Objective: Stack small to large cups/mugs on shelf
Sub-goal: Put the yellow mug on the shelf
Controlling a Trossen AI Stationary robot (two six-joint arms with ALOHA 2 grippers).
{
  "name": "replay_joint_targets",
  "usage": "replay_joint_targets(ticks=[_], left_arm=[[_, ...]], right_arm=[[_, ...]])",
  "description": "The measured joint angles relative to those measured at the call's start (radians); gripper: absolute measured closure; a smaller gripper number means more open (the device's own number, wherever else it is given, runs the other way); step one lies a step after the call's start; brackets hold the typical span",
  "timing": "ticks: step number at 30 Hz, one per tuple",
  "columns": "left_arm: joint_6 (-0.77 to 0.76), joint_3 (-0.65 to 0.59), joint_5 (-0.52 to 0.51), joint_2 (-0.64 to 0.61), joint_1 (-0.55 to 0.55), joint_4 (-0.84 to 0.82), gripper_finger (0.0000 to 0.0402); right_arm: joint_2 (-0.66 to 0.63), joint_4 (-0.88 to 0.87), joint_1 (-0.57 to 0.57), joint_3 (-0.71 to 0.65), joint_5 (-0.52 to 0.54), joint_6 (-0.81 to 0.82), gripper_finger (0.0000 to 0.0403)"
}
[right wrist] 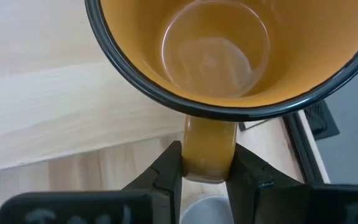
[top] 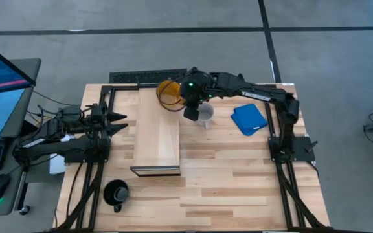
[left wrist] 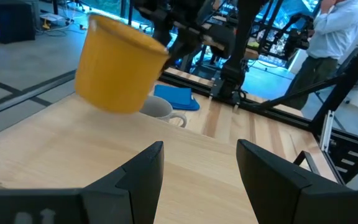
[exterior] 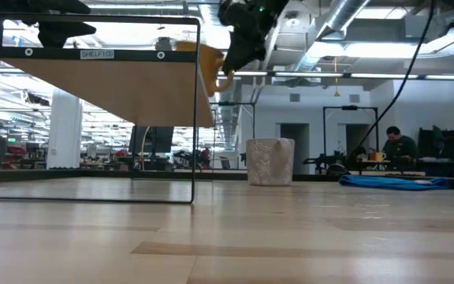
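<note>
Three mugs: yellow mug (top: pixel 168 94) held by its handle in the right hand (right wrist: pixel 205 167), fingers pinching it, lifted and tilted over the far end of the shelf (top: pixel 158 133). White mug (top: pixel 204 115) on the worktop (top: pixel 238 188) just right of the shelf's far end. Black mug (top: pixel 116 193) on the worktop near the shelf's front left corner. Left hand (top: pixel 116 122) waits left of the shelf, fingers spread, empty. Blue cloth (top: pixel 249 119) lies further right of the shelf, beyond the white mug.

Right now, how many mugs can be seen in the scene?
3. The yellow mug hangs by its handle from the right gripper over the shelf; the white mug stands beside the shelf; the black mug stands near the front.
</note>
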Motion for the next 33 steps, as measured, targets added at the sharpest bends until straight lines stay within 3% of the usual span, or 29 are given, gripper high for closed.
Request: replay_joint_targets(ticks=[7, 14, 33], left_arm=[[-0.005, 0.0, 0.006, 0.0, 0.0, 0.0, 0.0208], [-0.009, 0.0, 0.006, 0.0, 0.0, 0.0, 0.0208], [-0.01, 0.0, 0.013, 0.0, 0.0, -0.018, 0.0208]], right_arm=[[0.103, -0.105, -0.002, 0.163, -0.009, -0.064, 0.0303], [0.157, -0.149, -0.033, 0.248, -0.082, -0.101, 0.0303], [0.159, -0.145, -0.071, 0.258, -0.176, -0.352, 0.0303]])
